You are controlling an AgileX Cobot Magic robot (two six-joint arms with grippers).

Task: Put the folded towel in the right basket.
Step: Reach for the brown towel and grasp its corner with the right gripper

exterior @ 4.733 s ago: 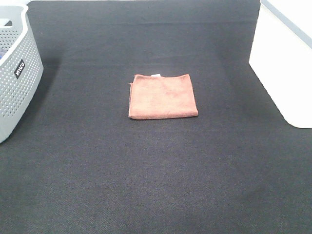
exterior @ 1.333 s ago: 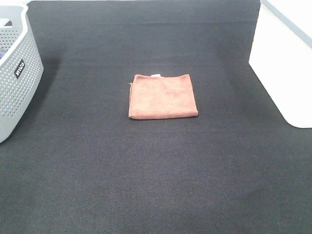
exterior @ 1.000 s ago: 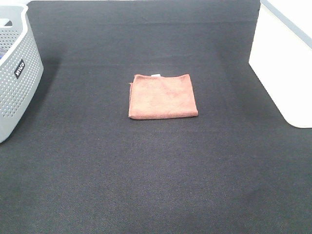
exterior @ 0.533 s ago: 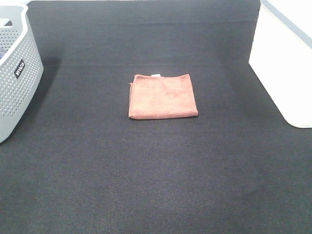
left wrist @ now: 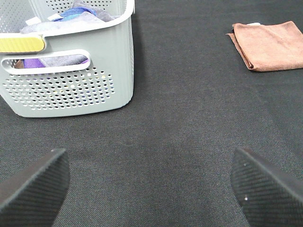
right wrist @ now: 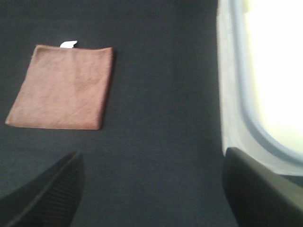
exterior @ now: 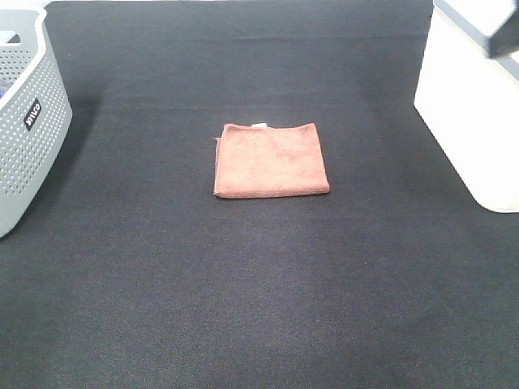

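A folded rust-brown towel (exterior: 271, 160) lies flat in the middle of the black table mat. It also shows in the left wrist view (left wrist: 267, 45) and the right wrist view (right wrist: 61, 87). The white right basket (exterior: 470, 105) stands at the right edge, and its rim (right wrist: 236, 94) shows in the right wrist view. My right gripper (right wrist: 151, 189) is open and empty, at the top right corner, over the white basket. My left gripper (left wrist: 151, 189) is open and empty, near the grey basket and far from the towel.
A grey perforated basket (exterior: 24, 121) at the left edge holds several cloths (left wrist: 71, 14). A dark part of my right arm (exterior: 504, 32) shows at the top right corner, over the white basket. Black mat (exterior: 259, 284) lies around the towel.
A dark part of the right arm has come into the top right corner of the exterior view. The towel and both baskets have not moved.
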